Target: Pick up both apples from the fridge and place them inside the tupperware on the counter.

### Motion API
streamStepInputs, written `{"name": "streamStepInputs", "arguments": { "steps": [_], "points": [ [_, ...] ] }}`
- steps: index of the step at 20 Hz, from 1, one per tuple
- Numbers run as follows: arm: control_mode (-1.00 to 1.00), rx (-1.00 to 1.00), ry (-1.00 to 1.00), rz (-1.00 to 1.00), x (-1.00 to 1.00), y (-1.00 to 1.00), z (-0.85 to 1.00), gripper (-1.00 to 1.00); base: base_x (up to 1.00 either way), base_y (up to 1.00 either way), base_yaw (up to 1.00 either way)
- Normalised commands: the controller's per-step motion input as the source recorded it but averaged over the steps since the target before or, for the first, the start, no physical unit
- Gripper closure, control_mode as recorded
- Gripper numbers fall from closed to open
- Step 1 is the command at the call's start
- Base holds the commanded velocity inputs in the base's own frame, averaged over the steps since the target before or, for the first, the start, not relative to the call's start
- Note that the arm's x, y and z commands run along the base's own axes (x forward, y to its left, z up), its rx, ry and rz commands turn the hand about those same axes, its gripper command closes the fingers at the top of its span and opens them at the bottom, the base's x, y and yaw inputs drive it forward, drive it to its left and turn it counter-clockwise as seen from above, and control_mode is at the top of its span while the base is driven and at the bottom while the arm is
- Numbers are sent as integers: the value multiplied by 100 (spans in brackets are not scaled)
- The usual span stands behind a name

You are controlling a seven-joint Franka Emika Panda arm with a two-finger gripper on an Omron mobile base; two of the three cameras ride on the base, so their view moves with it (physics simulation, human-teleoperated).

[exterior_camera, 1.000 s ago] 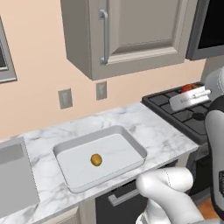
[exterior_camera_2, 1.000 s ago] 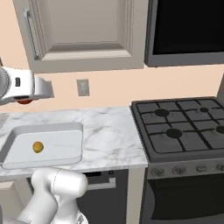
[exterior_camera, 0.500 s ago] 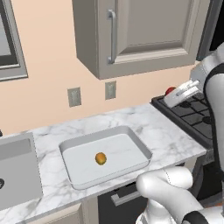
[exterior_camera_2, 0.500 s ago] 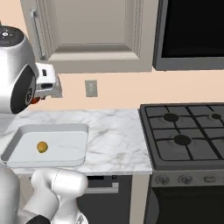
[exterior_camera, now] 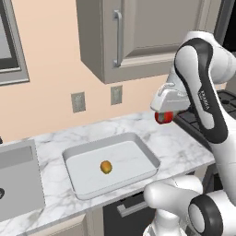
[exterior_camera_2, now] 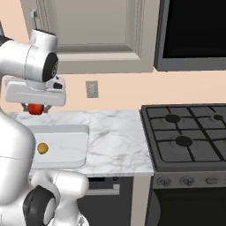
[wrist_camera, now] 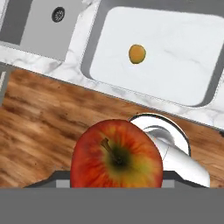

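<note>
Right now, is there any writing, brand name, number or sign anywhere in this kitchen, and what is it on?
Light lettering running along a black band on the robot's white arm: too small and blurred to read.
Nothing else carries text: the red apple in the jaws, the yellow apple, the tupperware and the stove are all unmarked.

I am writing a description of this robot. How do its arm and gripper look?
The arm is glossy white with rounded segments, dark grey or black joint bands and small light lettering on the black band of one link. The gripper has a boxy white body.
</note>
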Motion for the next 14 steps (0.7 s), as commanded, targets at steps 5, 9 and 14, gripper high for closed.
{"name": "streamStepInputs", "arguments": {
  "steps": [5,9,14],
  "points": [
    [-100,-11,24,0,4,22,-79,100,0,0,0],
    [-100,-4,0,0,3,1,-76,100,0,0,0],
    [-100,-6,-14,-6,20,0,-61,100,0,0,0]
  ]
}}
